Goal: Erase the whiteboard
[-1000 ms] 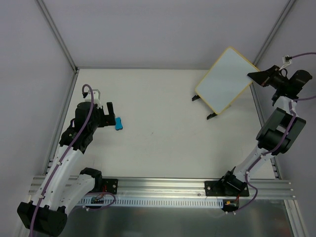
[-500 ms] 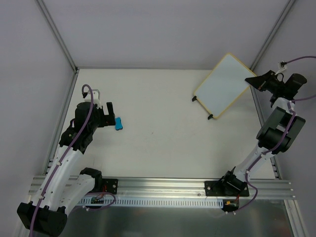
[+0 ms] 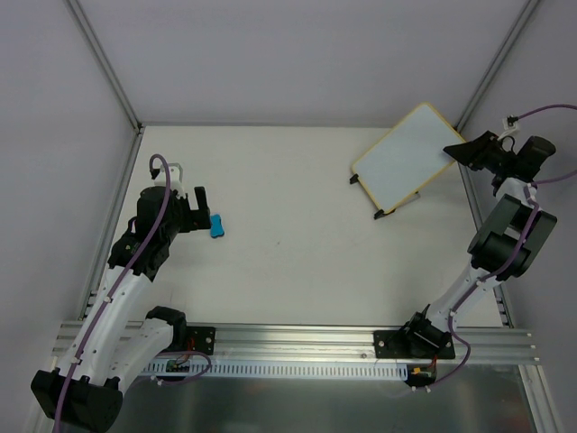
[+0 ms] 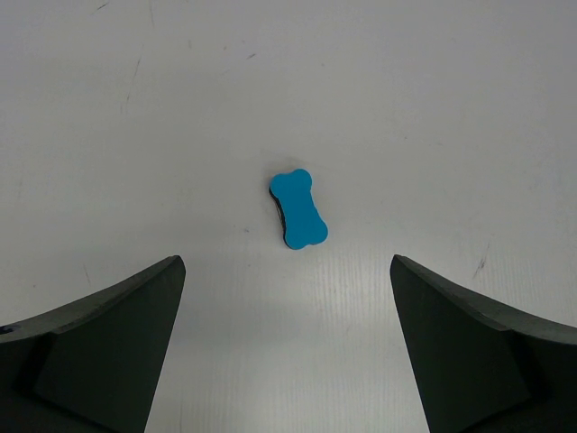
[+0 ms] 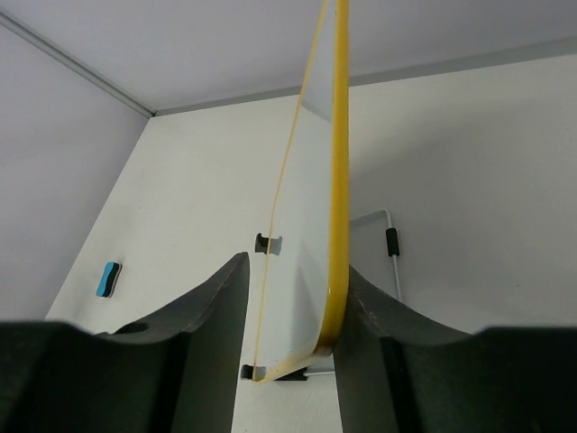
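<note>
Top external view: small rectangular whiteboard with thin yellow rim and two black feet (image 3: 403,155) sits at the far right corner of the white table (image 3: 297,271), tilted up. Its right edge is in the right gripper (image 3: 462,149). Can't tell whether the feet touch the table.

Right wrist view: whiteboard (image 5: 338,180) is seen almost edge-on, yellow rim running up between the two fingers. The right gripper (image 5: 293,275) is partly open and closing around the board's edge, one finger to each side.

Left gripper (image 3: 200,209) is on the left side, well apart from the board. Small blue bone-shaped eraser block (image 3: 216,225) lies flat on the table well below its tips.

Left wrist view: left gripper (image 4: 287,263) is spread wide and holds nothing. The eraser (image 4: 298,208) is dead ahead, centred between the fingers and well below the tips. Its long axis points roughly away from the wrist, slightly skewed, so the fingers would close across its narrow waist.

Judgement: the left arm is far nearer the eraser. Next move is probably a reach forward and down, then close, with the right arm presenting the board. Risk is that the skew twists the eraser in the grip.
</note>
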You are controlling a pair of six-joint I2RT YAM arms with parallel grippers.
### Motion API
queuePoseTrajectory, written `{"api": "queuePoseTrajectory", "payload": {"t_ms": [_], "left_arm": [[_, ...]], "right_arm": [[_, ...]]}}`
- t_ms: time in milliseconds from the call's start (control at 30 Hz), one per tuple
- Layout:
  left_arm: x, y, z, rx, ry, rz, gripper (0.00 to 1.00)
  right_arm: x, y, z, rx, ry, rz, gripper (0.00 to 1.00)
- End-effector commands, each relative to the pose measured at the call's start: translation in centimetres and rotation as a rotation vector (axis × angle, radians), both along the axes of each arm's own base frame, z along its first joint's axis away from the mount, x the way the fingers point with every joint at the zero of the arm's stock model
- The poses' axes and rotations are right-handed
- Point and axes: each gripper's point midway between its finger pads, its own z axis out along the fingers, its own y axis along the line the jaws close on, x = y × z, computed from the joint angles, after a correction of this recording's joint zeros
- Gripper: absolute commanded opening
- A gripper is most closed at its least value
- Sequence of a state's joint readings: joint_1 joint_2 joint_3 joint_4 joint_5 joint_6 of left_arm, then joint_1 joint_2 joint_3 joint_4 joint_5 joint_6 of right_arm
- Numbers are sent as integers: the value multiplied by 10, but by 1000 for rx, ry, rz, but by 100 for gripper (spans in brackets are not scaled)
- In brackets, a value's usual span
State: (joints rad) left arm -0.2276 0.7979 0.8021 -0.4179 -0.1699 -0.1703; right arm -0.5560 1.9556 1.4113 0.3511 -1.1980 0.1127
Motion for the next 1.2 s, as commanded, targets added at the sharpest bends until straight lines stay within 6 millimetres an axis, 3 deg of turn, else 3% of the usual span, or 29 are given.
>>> {"api": "queuePoseTrajectory", "payload": {"t_ms": [0, 133, 367, 867, 1167], "left_arm": [[-1, 7, 0, 27, -10, 18, 99], [-1, 7, 0, 27, -10, 15, 99], [-1, 6, 0, 27, -8, 14, 99], [-2, 5, 3, 22, -21, 7, 99], [-4, 6, 5, 18, -30, 8, 99]], "right_arm": [[-2, -1, -2, 2, -3, 18, 42], [-5, -5, -8, 2, 1, 14, 35], [-11, -12, -22, 4, 20, -8, 40], [-22, -14, -33, 34, 38, 13, 1], [-29, -17, -28, 57, 40, 24, 0]]}}
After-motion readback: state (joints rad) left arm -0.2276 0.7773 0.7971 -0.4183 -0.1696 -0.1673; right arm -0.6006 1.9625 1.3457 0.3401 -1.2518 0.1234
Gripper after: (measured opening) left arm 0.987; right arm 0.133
